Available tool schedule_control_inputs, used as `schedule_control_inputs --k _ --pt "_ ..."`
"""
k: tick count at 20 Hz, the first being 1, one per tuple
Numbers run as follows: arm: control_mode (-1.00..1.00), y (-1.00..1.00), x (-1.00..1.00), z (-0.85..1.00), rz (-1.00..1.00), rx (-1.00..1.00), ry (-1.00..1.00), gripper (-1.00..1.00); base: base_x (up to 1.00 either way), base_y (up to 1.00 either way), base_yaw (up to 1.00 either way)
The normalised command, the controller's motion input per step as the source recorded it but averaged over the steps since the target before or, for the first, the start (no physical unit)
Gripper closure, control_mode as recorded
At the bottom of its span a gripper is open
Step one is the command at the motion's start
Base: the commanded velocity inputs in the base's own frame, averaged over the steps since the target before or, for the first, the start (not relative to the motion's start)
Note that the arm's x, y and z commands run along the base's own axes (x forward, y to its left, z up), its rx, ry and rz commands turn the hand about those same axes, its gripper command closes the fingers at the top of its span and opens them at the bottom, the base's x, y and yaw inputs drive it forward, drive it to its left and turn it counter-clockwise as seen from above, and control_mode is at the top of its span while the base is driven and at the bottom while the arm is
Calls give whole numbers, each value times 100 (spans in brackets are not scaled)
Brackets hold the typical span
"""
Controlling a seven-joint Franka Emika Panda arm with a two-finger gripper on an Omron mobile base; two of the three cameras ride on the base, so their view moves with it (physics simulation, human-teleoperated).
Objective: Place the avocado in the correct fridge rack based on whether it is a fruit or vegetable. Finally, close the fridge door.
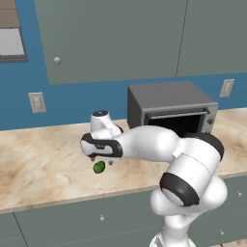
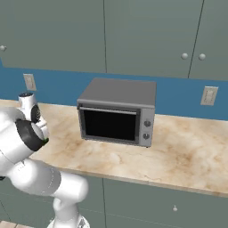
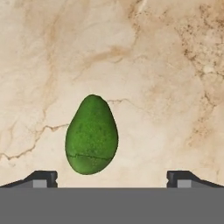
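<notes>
The avocado [image 3: 91, 135], dark green, oval and bumpy, lies on the beige marble counter [image 1: 43, 164]. In the hand view it sits left of centre, its broad end close to the fingertips. My gripper [image 3: 111, 177] hovers just above it, pointing down, open wide with nothing between the fingers. From the left base view the avocado [image 1: 99, 167] peeks out right under my gripper [image 1: 104, 163], near the counter's front edge. The fridge door is out of view.
A grey toaster oven [image 1: 171, 108] [image 2: 118, 111] stands on the counter to the right of the hand, against the blue wall. Grey wall cabinets [image 2: 107, 35] hang above. The counter's front edge [image 1: 72, 200] runs close below the avocado.
</notes>
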Motion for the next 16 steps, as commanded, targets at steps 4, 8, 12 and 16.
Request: schedule_control_inputs --k 4,8,12,16 --pt "-100 10 24 -26 0 0 4 -100 0 0 0" --pt "-100 0 4 -16 0 0 0 -100 0 0 0" --pt "-100 0 0 -23 0 0 -3 -100 0 0 0" --pt "-100 0 0 -30 0 0 -3 -100 0 0 0"
